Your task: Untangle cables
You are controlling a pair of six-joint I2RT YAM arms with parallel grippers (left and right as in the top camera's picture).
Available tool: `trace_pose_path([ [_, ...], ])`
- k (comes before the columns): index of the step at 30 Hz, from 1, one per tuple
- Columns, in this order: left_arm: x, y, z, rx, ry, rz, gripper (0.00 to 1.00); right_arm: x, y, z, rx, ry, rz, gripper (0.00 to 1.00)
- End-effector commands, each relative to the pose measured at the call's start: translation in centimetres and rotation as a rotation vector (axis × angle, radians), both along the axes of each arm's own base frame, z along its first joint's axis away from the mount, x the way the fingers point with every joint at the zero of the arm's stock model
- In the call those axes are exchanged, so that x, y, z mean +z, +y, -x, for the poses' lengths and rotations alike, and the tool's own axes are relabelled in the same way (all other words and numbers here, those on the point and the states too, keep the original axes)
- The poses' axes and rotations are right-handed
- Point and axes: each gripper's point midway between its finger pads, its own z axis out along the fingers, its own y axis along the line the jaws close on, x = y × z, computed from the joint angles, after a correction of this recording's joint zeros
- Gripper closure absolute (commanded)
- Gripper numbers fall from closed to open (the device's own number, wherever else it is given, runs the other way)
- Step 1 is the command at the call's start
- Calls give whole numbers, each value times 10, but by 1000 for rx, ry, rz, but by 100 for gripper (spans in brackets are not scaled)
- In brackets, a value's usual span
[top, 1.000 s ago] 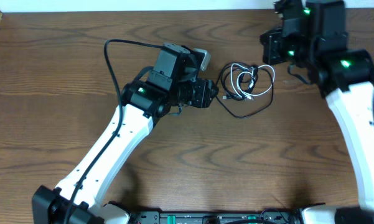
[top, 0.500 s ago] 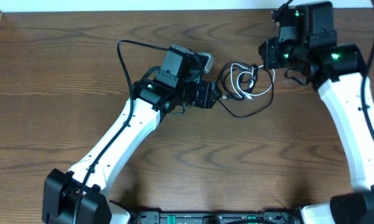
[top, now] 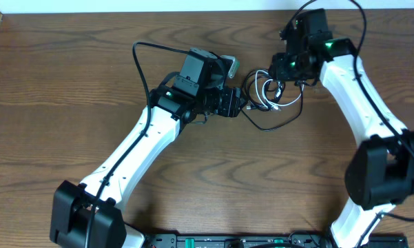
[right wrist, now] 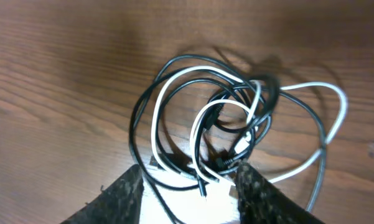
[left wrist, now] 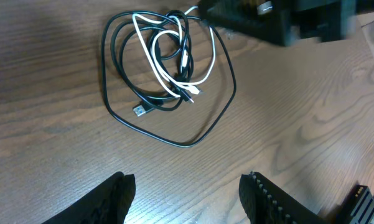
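The untangling has barely begun: the cables (top: 272, 96) lie as one knot on the wooden table (top: 55, 103), near its far edge, between the two arms. No cord is pulled free, so the whole separation is left to do.

The left gripper (left wrist: 187, 199) hovers just short of the bundle, its ribbed fingers (left wrist: 121, 196) apart and empty. The right gripper (right wrist: 187, 199) hangs right over the knot, its textured pads (right wrist: 261, 196) spread too – the loops lie well below them, and nothing looks clamped.

A thin, glossy black cable (right wrist: 134, 124) makes the widest loop, ending in a small metal plug (left wrist: 139, 110). A white cable (right wrist: 342, 99) threads through it in smaller coils, crossing at several places.
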Motion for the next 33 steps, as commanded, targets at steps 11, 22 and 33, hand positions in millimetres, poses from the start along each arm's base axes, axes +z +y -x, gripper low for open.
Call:
trace_pose_path([
  [11,-4,1,2,-21,4,-10,41,-65,40,4,71,141,-104,51],
  [22,-8,3,7,-22,28,-23,41,-94,49,-1,39,179,-128,57],
  [33,-9,3,7,-27,28,-29,41,-91,63,-1,77,180,-207,99],
])
